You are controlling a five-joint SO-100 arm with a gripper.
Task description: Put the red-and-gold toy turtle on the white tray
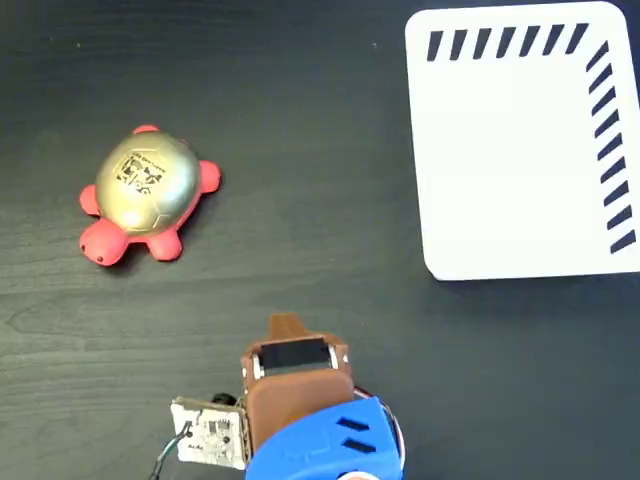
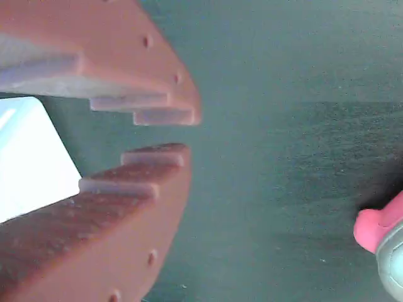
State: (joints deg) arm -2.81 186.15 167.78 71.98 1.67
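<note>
Turtle: the red-and-gold toy turtle (image 1: 146, 195) sits on the dark counter (image 1: 300, 230) at the left of the fixed view, well apart from everything else.
Arm pose: the arm (image 1: 310, 425) is low at the bottom middle of the fixed view, its brown and blue wrist seen from above, with a small circuit board just to its left.
Fingers: the gripper (image 2: 162, 136) shows in the wrist view as two brown stepped fingers (image 2: 132, 207) with a narrow gap between the tips, nothing between them.
Turtle versus fingers: in the wrist view only a coral-red bit and a sliver of shell show at the lower right edge (image 2: 384, 242), apart from the fingertips (not touching).
Turtle's look: coral-red head, legs and tail, a shiny gold domed shell with a black printed mark.
Tray: the white tray (image 1: 500, 160) lies at the upper right, black diagonal stripes along its top and right edges, bare.
</note>
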